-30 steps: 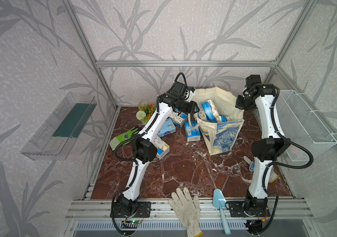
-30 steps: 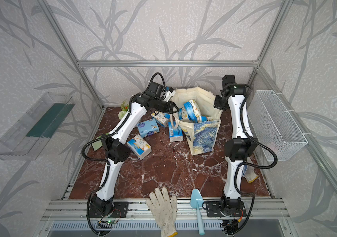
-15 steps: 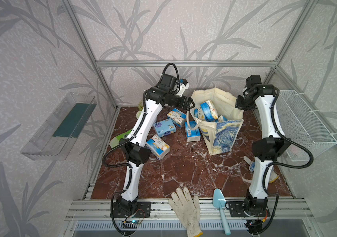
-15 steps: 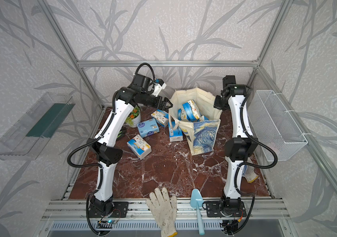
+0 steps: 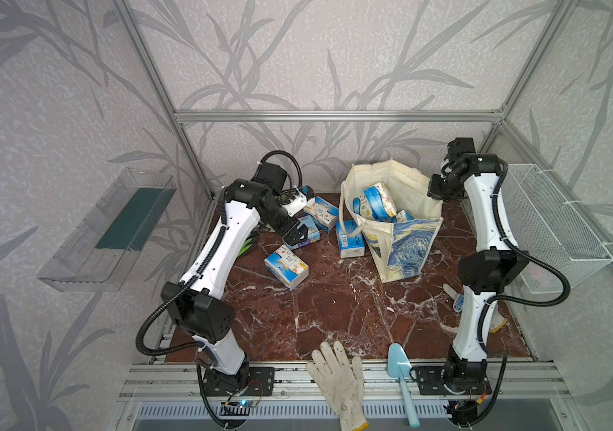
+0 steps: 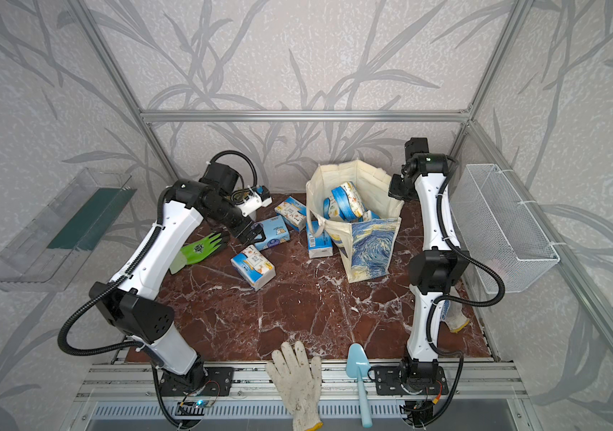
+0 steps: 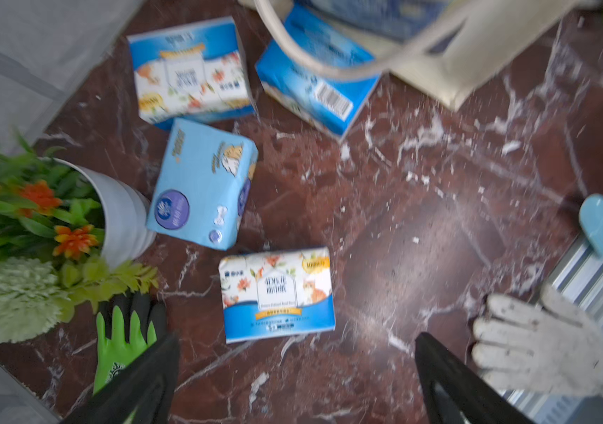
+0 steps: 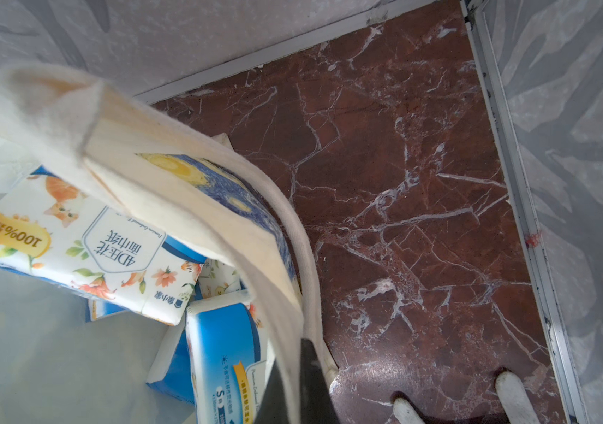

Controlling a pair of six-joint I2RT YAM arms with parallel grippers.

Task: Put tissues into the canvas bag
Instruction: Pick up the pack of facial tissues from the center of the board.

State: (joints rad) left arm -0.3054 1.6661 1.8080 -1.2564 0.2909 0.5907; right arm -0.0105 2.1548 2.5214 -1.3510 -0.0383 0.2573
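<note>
The canvas bag (image 5: 402, 246) stands at the back right of the marble table with its mouth open and several tissue packs (image 5: 376, 199) inside. My right gripper (image 8: 300, 367) is shut on the bag's right rim (image 6: 390, 197) and holds it up. Several tissue packs lie loose left of the bag: one at the front (image 6: 252, 266), a light blue one (image 7: 201, 187), one behind it (image 5: 321, 212) and one leaning against the bag (image 6: 319, 239). My left gripper (image 7: 296, 348) hangs open and holds nothing just above the light blue pack (image 5: 307, 231).
A green glove (image 6: 200, 248) and a white flower pot (image 7: 120, 213) sit at the left of the table. A white glove (image 5: 338, 377) and a blue trowel (image 5: 400, 369) lie on the front edge. A wire basket (image 5: 547, 224) hangs on the right wall, and a clear shelf (image 5: 111, 224) on the left wall.
My left gripper has swung away from the bag's mouth, leftward and down over the loose packs, and its jaws have spread wide. The right arm has held still.
</note>
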